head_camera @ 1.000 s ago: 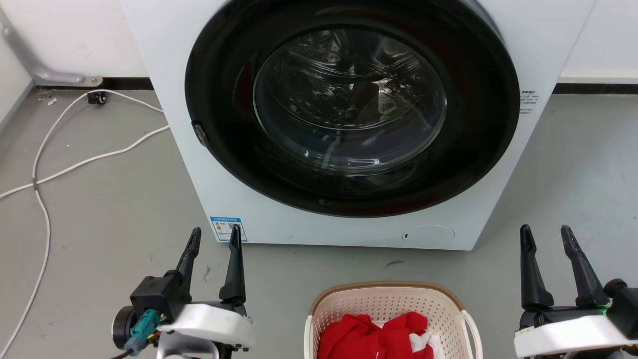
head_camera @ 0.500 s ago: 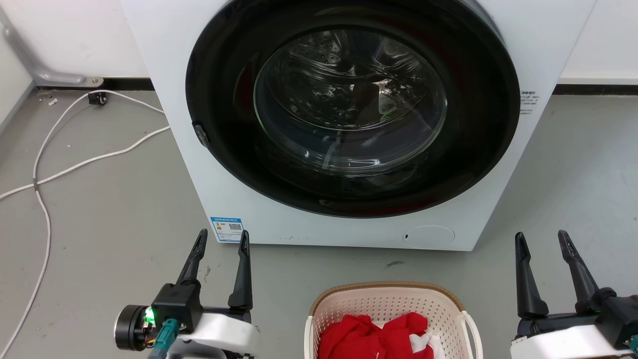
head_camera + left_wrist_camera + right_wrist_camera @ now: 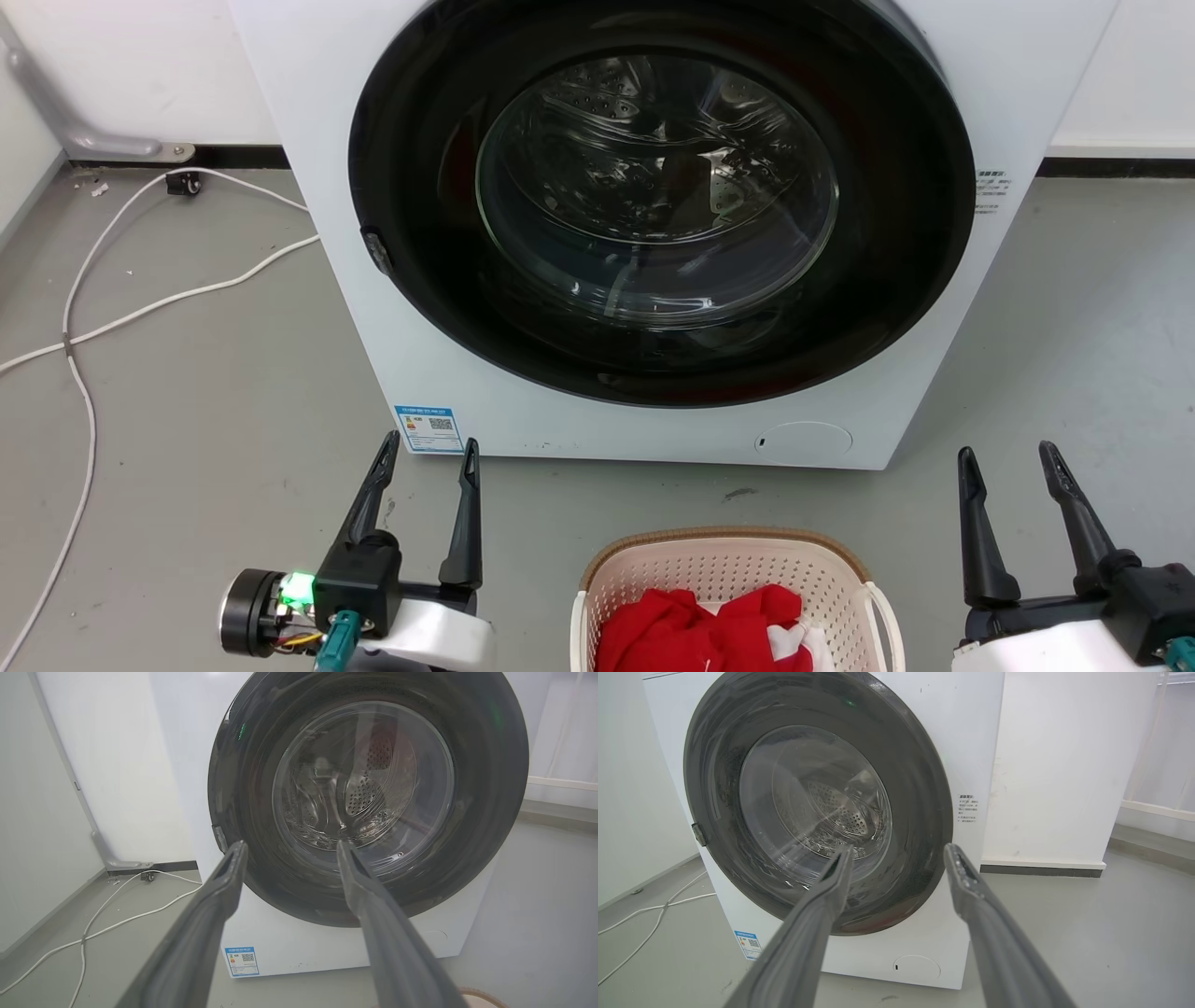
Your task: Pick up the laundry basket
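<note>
- Dark fingers of the left gripper [image 3: 429, 441] stand spread and empty, pointing at the washer [image 3: 327, 140]; the right gripper [image 3: 1005, 450] does likewise.
- The laundry basket [image 3: 719, 539] sits between them, touching neither, with red cloth [image 3: 691, 630] inside.

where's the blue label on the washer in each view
head view: label lower left of centre, at the bottom left corner of the washer
left wrist view: label near the bottom, left of centre
right wrist view: label lower left
shared landmark: the round dark door above it
</note>
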